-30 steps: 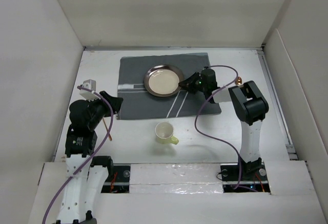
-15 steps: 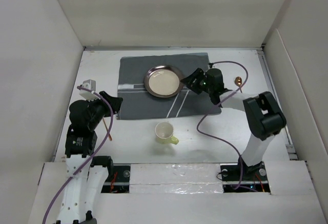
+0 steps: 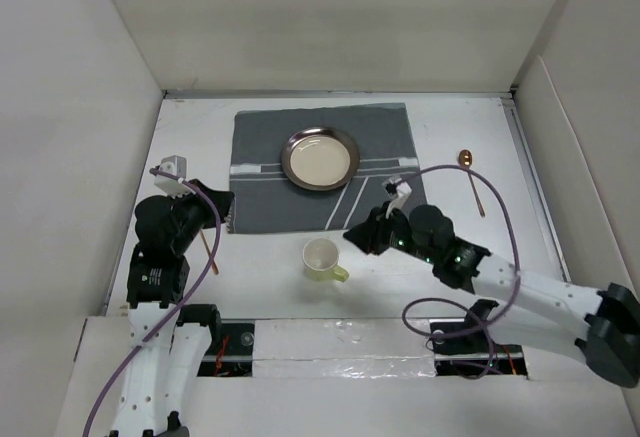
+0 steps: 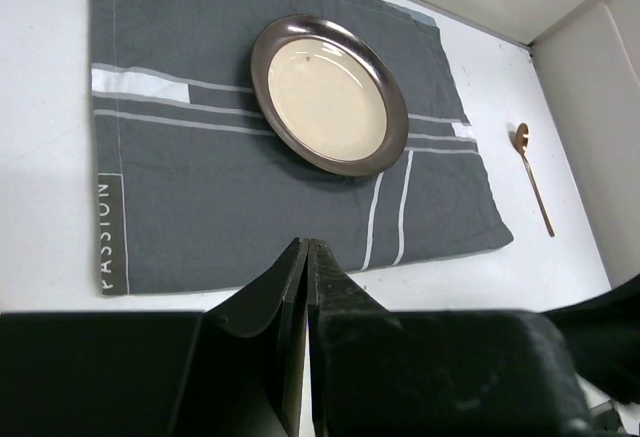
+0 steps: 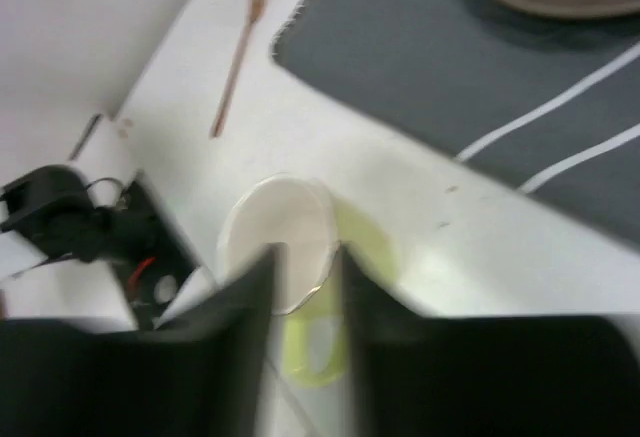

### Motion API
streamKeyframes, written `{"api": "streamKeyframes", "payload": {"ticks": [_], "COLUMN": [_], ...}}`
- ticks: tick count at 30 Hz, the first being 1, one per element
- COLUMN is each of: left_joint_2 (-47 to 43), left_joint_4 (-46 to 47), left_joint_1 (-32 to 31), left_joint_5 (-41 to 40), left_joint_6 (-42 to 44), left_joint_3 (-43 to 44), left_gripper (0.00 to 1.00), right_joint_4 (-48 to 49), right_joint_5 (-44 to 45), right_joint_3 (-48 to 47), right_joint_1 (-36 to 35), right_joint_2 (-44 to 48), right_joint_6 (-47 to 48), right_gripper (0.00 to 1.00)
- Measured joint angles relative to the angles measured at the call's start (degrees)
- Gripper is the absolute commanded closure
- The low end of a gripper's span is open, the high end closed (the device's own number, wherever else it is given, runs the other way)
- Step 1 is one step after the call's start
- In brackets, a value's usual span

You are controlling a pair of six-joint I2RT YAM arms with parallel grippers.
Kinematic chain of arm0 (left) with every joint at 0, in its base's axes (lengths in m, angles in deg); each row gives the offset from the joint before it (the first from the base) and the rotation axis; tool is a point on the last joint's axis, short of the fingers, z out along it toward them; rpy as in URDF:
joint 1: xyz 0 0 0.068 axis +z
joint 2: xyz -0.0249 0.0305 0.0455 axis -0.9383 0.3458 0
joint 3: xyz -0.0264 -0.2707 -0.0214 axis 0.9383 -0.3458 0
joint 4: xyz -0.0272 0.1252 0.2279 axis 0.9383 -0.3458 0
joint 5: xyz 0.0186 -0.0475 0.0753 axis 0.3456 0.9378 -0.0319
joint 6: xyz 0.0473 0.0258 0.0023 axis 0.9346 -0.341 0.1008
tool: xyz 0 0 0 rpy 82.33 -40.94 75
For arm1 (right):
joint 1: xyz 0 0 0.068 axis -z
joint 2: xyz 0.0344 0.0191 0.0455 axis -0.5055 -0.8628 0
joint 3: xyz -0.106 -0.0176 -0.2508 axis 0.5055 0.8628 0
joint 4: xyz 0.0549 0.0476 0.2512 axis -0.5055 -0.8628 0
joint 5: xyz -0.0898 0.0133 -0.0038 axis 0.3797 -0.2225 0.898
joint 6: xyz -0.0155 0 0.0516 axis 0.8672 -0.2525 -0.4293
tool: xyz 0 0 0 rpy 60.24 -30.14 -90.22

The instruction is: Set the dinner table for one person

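The white dinner table (image 3: 455, 127) bears a dark grey striped placemat (image 3: 270, 192) with a brown-rimmed cream plate (image 3: 320, 158) on it. A cream cup with a yellow-green handle (image 3: 322, 259) stands in front of the mat. My right gripper (image 3: 358, 237) is open and empty, just right of the cup and apart from it. In the right wrist view the cup (image 5: 255, 232) shows blurred beyond the open gripper (image 5: 305, 257). My left gripper (image 3: 224, 201) is shut and empty at the mat's left edge. Its jaws (image 4: 305, 249) are pressed together over that edge (image 4: 200, 207).
A copper spoon (image 3: 472, 182) lies on the table right of the mat and shows in the left wrist view (image 4: 532, 175). A thin copper fork (image 3: 208, 245) lies left of the cup and shows in the right wrist view (image 5: 238, 57). White walls surround the table.
My right arm has swung from beside the plate's right rim toward the near edge and is still moving, higher up, beside the cup. The left arm has not moved.
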Motion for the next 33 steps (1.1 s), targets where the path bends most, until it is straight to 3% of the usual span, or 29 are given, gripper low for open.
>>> {"api": "streamKeyframes", "payload": {"ticks": [1,5,9,13,25,26,27,29,30,31,33], "left_joint_2": [0.02,0.09,0.44,0.7,0.72,0.72,0.72,0.66,0.66,0.68,0.66], "left_joint_4": [-0.02,-0.04,-0.07,-0.11,-0.13,-0.13,-0.13,-0.13,-0.13,-0.13,-0.13], "left_joint_1": [0.0,0.0,0.0,0.0,0.0,0.0,0.0,0.0,0.0,0.0,0.0], "left_joint_5": [-0.09,-0.09,-0.07,-0.02,0.2,0.22,0.22,0.22,0.22,0.22,0.28], "left_joint_6": [0.0,0.0,0.02,-0.11,-0.09,-0.11,-0.11,-0.09,-0.11,-0.09,-0.09], "left_joint_3": [0.0,0.0,0.0,0.0,0.0,0.0,0.0,0.0,0.0,0.0,0.0], "left_gripper": [1.0,1.0,0.87,0.83,0.81,0.81,0.81,0.81,0.81,0.81,0.8], "right_joint_4": [-1.16,-4.9,-10.21,-11.89,-11.15,-10.78,-10.47,-10.56,-10.84,-11.72,-12.66], "right_joint_5": [0.74,4.39,7.72,11.56,22.8,23.54,24.24,25.99,27.04,29.2,29.77], "right_joint_3": [0.59,3.67,5.46,5.4,-3.87,-4.63,-5.31,-6.49,-6.99,-7.34,-7.89], "right_joint_1": [-2.67,-9.42,-17.7,-22.32,-25.46,-25.99,-26.47,-27.34,-27.87,-28.28,-29.24], "right_joint_2": [2.71,9.86,10.54,6.08,-14.95,-16.22,-17.35,-19.21,-19.87,-20.15,-20.0], "right_joint_6": [1.18,4.35,5.07,5.16,9.46,9.79,10.05,10.43,10.34,9.68,9.29], "right_gripper": [0.36,0.3,0.25,0.24,0.3,0.33,0.44,0.71,0.91,1.0,1.0]}}
